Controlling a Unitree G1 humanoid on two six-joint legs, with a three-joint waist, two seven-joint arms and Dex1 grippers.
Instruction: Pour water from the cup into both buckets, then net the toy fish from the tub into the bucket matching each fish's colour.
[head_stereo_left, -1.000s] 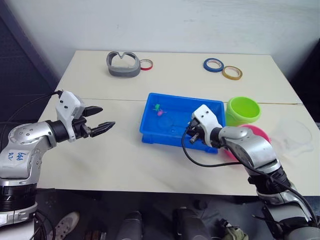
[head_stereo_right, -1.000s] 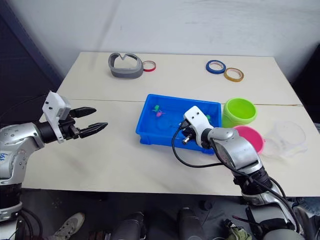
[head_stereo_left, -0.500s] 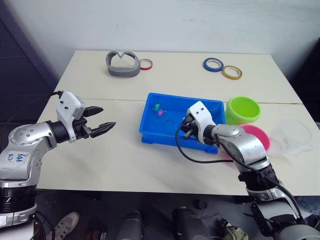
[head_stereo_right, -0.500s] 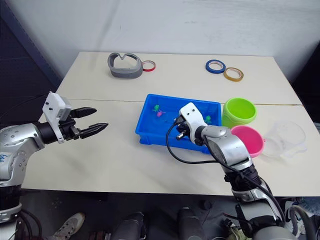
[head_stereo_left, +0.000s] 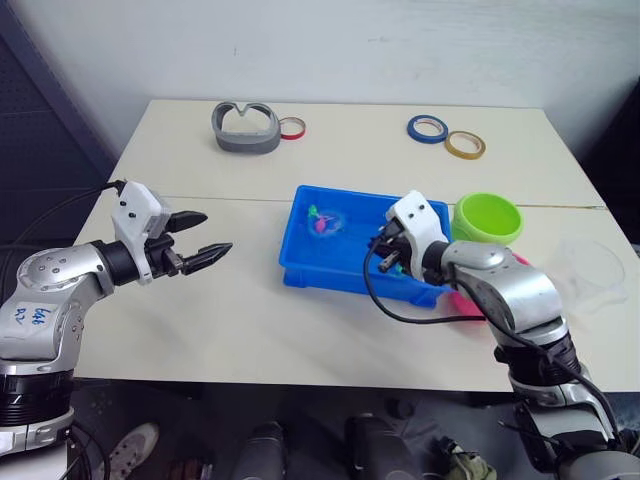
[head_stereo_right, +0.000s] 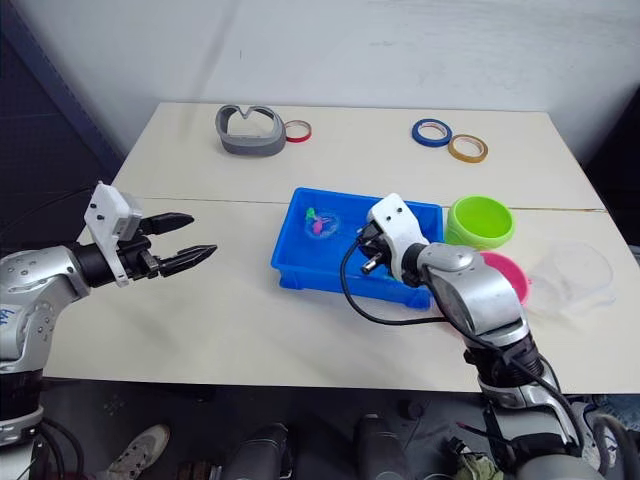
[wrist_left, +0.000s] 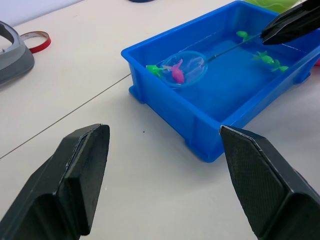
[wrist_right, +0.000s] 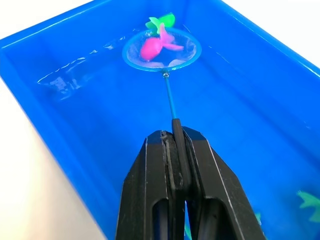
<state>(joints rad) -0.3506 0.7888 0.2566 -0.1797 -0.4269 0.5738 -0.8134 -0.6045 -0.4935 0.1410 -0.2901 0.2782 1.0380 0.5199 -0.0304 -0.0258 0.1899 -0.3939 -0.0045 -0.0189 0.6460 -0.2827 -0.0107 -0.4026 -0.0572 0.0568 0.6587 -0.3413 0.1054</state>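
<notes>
You are in the netting step: your right hand (wrist_right: 172, 165) is clamped tight on the thin handle of the net (wrist_right: 161, 49), and the hoop reaches out ahead of it into the far-left corner of the tub (head_stereo_left: 300, 262). A pink fish (wrist_right: 152, 47) lies inside the hoop, with a green fish (wrist_right: 162, 21) just beyond its rim, touching or nearly so; whether the green one is partly in the mesh you cannot tell. Other green fish (wrist_left: 267, 59) lie in the water close under your right hand, at the tub's other end.

The pouring looks done, judging by the water in the tub and the cup (head_stereo_right: 572, 278) sitting off past the pink bucket, though whether the buckets hold water cannot be seen.

Your next move, as I judge it, is to lift the hoop level so the pink fish stays in the mesh, shed the green one if it rides along, and swing the net back over your own wrist to the pink bucket (head_stereo_right: 503, 272), which sits right behind your forearm and is partly hidden by it. The green bucket (head_stereo_left: 487, 219) stands just beyond the pink one, beside the tub's end, so keep the hoop from tipping early over it.

Your left hand (head_stereo_left: 195, 241) hovers above the bare bench (head_stereo_left: 200, 320), fingers spread wide and holding nothing, well apart from the tub.
</notes>
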